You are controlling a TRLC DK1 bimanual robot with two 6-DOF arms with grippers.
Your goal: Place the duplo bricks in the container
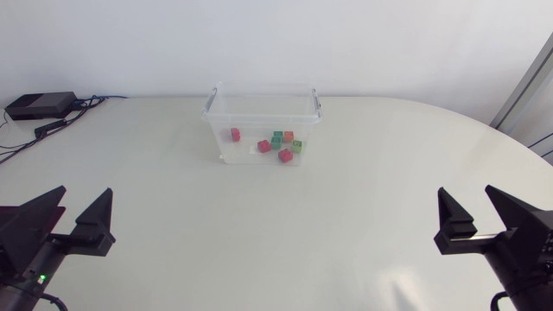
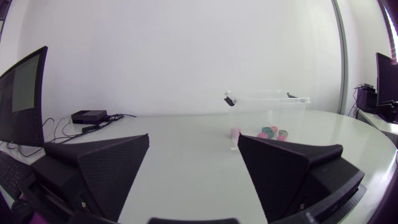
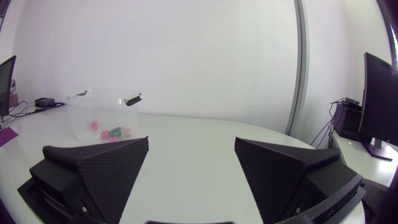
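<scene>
Head view from above: the pale table (image 1: 371, 233) fills most of the scene, and I see no loose brick on it. The clear container (image 1: 220, 130) stands open near the far edge, about midway between the arms, its two handle clips at the rim. A black box (image 1: 39, 105) with cables sits at the far left corner, well apart from it.

The left gripper (image 1: 84, 194) and right gripper (image 1: 467, 192) hang at the near side edges, well apart from the container. Both have their fingers spread wide with nothing between them, which both wrist views confirm.

The duplo bricks (image 1: 278, 143) all lie on the container floor. Most are bunched toward the right half in red, green and orange, and one red brick (image 1: 235, 134) lies apart to the left.

As I judge it, the task looks finished, so the main risk is a needless reach. A wide finger could catch the rim or a clip and shove or tip the light container, spilling bricks back out. The clear walls also make its edges hard to place.
</scene>
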